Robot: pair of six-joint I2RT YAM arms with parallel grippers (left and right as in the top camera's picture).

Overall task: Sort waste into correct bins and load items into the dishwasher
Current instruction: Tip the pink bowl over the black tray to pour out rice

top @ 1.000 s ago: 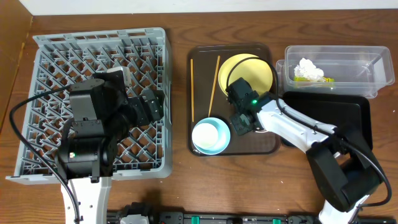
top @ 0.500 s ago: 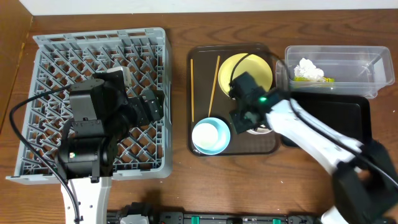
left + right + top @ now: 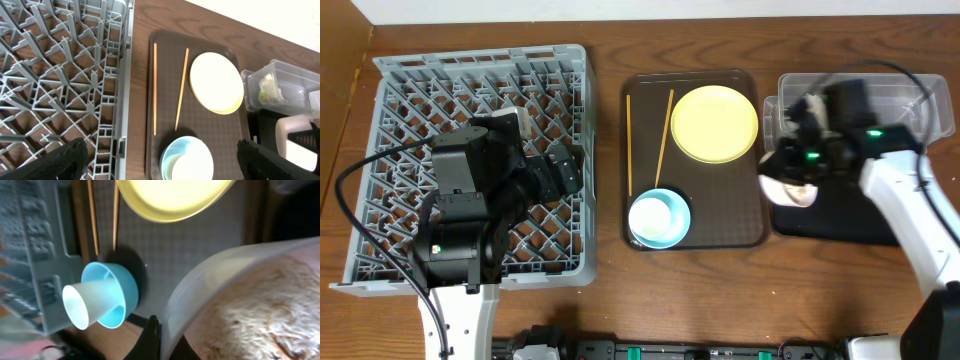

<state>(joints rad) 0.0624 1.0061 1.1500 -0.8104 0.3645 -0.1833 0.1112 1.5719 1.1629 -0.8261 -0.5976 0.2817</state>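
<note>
**Operator:** What are my two grippers doing, starting close to the robot?

**Spotter:** Your left gripper (image 3: 565, 172) hangs above the grey rack (image 3: 410, 110), near its right side. Its jaws stand wide apart and nothing is between them. Your right gripper (image 3: 798, 175) is closed tight on the rim of the white bowl (image 3: 786, 190). You hold this bowl over the left edge of the black tray (image 3: 865, 215), just beside the brown tray (image 3: 720, 215). Whether the bowl touches the black tray, I cannot tell.

**Operator:** Is something inside the white bowl?

**Spotter:** Yes. In your right wrist camera, the inside is covered with beige crumbs (image 3: 260, 315).

**Operator:** And the other dishes?

**Spotter:** They are all on the brown tray. At the near end you have the blue bowl (image 3: 678, 206), and the white cup (image 3: 651, 220) sits inside it. Further from you, the two chopsticks lie lengthwise on the left half of the tray, apart from each other. The left chopstick (image 3: 629, 140) is straight and the right chopstick (image 3: 664, 133) is a little slanted. The yellow plate (image 3: 717, 123) lies flat in the far right corner, close to the slanted one. Behind the black tray you see the clear tub (image 3: 910, 105). A white tissue (image 3: 270, 89) lies in its left end, with a bit of green beside it, too blurred to name.
</note>
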